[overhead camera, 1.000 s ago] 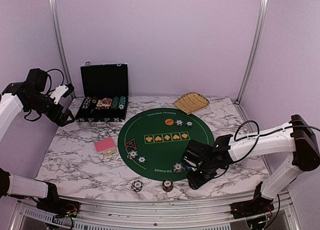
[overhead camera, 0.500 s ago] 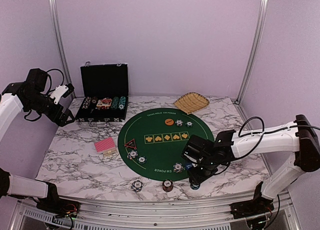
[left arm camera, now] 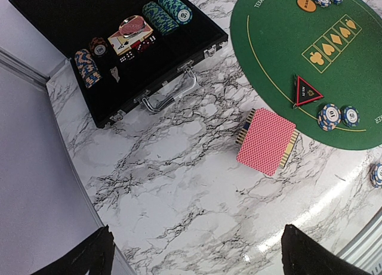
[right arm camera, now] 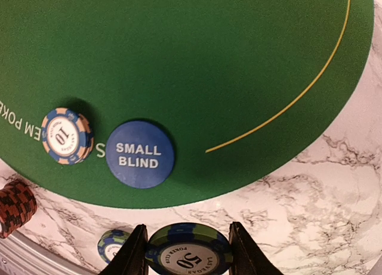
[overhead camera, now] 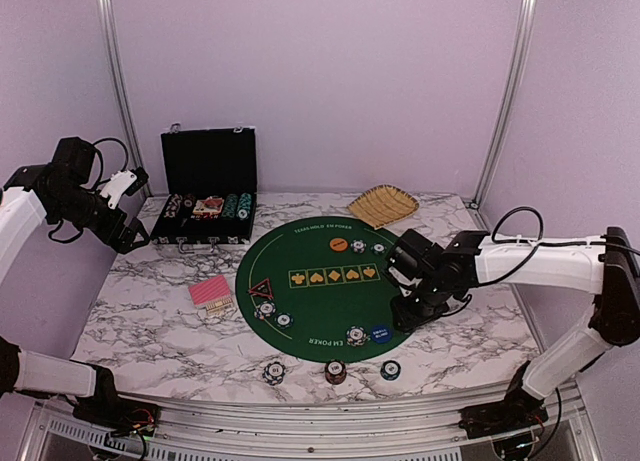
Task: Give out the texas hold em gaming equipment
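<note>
1. We see a light purple wall (overhead camera: 320,81) at the back and on both sides.
2. We see two shiny metal poles (overhead camera: 117,81) in the back corners.
3. We see a white table (overhead camera: 150,331) with grey wiggly lines, like marble.

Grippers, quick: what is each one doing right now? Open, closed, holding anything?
Left gripper: open, holding nothing.
Right gripper: closed on a 50 poker chip.

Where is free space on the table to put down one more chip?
Bare table lies front left, between the cards and the near edge, and in front of the case. Crowded: the mat's near rim, with chips.
</note>
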You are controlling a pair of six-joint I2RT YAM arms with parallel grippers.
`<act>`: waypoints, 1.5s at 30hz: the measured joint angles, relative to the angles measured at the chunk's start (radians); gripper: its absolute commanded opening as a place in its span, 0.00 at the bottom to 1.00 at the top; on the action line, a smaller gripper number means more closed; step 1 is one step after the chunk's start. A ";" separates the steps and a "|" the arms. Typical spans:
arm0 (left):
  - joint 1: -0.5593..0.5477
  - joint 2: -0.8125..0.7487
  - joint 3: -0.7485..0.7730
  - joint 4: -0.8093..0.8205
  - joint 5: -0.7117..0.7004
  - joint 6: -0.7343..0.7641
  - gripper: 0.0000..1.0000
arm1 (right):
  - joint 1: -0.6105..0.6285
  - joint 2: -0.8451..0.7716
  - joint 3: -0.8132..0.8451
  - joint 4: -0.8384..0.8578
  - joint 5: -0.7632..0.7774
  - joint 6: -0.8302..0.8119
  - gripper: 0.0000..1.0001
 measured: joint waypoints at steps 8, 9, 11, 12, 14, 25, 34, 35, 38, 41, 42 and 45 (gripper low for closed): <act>0.000 0.000 0.000 0.000 0.000 0.000 0.99 | -0.071 0.090 0.000 0.062 -0.004 -0.054 0.33; 0.000 0.000 0.000 0.000 0.000 0.000 0.99 | -0.083 0.101 0.000 0.073 -0.004 -0.060 0.33; 0.000 0.000 0.000 0.000 0.000 0.000 0.99 | -0.103 0.117 0.000 0.093 -0.004 -0.067 0.33; 0.000 0.000 0.000 0.000 0.000 0.000 0.99 | -0.114 0.127 0.000 0.105 -0.004 -0.071 0.33; 0.000 0.000 0.000 0.000 0.000 0.000 0.99 | -0.128 0.147 0.000 0.129 -0.006 -0.079 0.33; 0.000 0.000 0.000 0.000 0.000 0.001 0.99 | -0.135 0.218 0.002 0.183 -0.031 -0.092 0.49; 0.000 0.000 0.000 0.000 -0.001 0.002 0.99 | -0.135 0.218 0.001 0.198 -0.024 -0.097 0.62; 0.000 0.000 0.000 0.000 0.000 0.002 0.99 | -0.135 0.218 0.001 0.198 -0.023 -0.097 0.62; 0.000 0.000 0.000 0.000 -0.001 0.001 0.99 | -0.135 0.217 0.003 0.193 -0.019 -0.097 0.60; 0.000 0.000 0.000 0.000 0.000 0.001 0.99 | -0.135 0.216 0.022 0.164 -0.004 -0.097 0.60; 0.000 0.000 0.000 0.000 -0.001 0.002 0.99 | -0.135 0.214 0.032 0.152 0.002 -0.098 0.60; 0.000 0.000 0.000 0.000 0.000 0.002 0.99 | -0.135 0.196 0.068 0.119 0.020 -0.100 0.60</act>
